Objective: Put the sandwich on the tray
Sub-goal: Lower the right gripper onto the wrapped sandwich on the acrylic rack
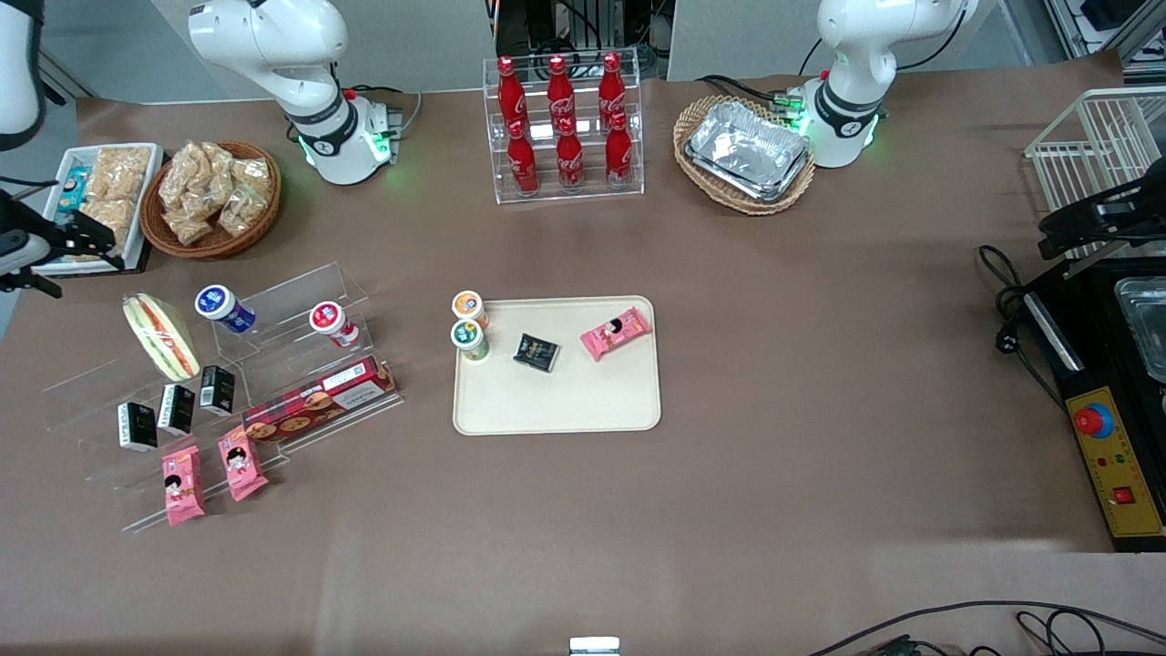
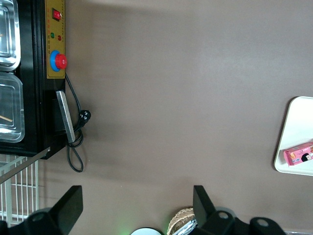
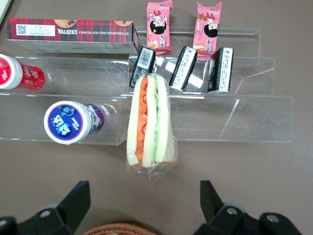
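The sandwich (image 1: 162,335) is a clear-wrapped wedge of white bread with red-orange and green filling. It leans on the clear acrylic step shelf (image 1: 301,301) at the working arm's end of the table. It also shows in the right wrist view (image 3: 149,122). The cream-beige tray (image 1: 583,401) lies at the table's middle and holds two small cups (image 1: 470,339), a black packet (image 1: 536,352) and a pink packet (image 1: 617,333). My right gripper (image 1: 64,244) hovers above the table, farther from the front camera than the sandwich. It is open and empty (image 3: 145,196), a short way from the sandwich's end.
On the shelf are a blue-lidded cup (image 3: 68,121), a red cup (image 3: 17,73), a shortbread box (image 3: 73,34), black packets (image 3: 183,68) and pink snack packets (image 3: 159,24). A wicker basket of snacks (image 1: 211,196) and a white dish of snacks (image 1: 105,196) lie beside the gripper.
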Tool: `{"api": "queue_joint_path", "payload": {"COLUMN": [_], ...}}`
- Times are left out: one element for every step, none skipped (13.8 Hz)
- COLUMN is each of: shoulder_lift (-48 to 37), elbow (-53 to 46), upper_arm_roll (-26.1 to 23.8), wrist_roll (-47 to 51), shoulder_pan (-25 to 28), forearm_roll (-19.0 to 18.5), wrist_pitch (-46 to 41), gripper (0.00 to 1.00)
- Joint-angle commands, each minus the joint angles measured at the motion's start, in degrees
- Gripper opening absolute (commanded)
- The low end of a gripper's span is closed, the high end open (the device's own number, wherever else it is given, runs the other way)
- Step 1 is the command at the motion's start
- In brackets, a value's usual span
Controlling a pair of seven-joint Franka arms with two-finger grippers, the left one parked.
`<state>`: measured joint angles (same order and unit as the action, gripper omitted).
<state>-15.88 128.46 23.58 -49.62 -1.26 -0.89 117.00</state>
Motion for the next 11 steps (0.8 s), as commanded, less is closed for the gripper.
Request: {"api": "queue_joint_path", "payload": {"shoulder_lift": [-2.0, -1.8, -1.7, -1.7, -1.0, 0.0, 0.7, 1.2, 1.6, 2.1, 2.5], "elbow": [5.9, 6.8, 8.0, 9.3, 10.0, 10.0, 10.0, 10.0, 10.0, 10.1, 10.1], "upper_arm_roll": [-0.2, -0.2, -0.2, -0.2, -0.2, -0.2, -0.2, -0.2, -0.2, -0.2, -0.2], "wrist_roll": [-0.5, -0.8, -1.3, -1.6, -1.7, -1.9, -2.0, -1.9, -1.9, -1.9, -1.9], "shoulder_pan": [0.6, 0.6, 0.6, 0.6, 0.6, 0.6, 0.6, 0.6, 0.6, 0.6, 0.6], "forearm_roll": [-1.0, -1.1, -1.2, -1.4, -1.5, -1.5, -1.5, -1.5, -1.4, -1.4, -1.4], "wrist_pitch": [6.9, 8.3, 10.3, 12.5, 13.8, 14.4, 14.9, 15.2, 15.7, 16.0, 16.2], "gripper": [1.0, 1.0, 1.0, 1.0, 1.0, 1.0, 1.0, 1.0, 1.0, 1.0, 1.0]}}
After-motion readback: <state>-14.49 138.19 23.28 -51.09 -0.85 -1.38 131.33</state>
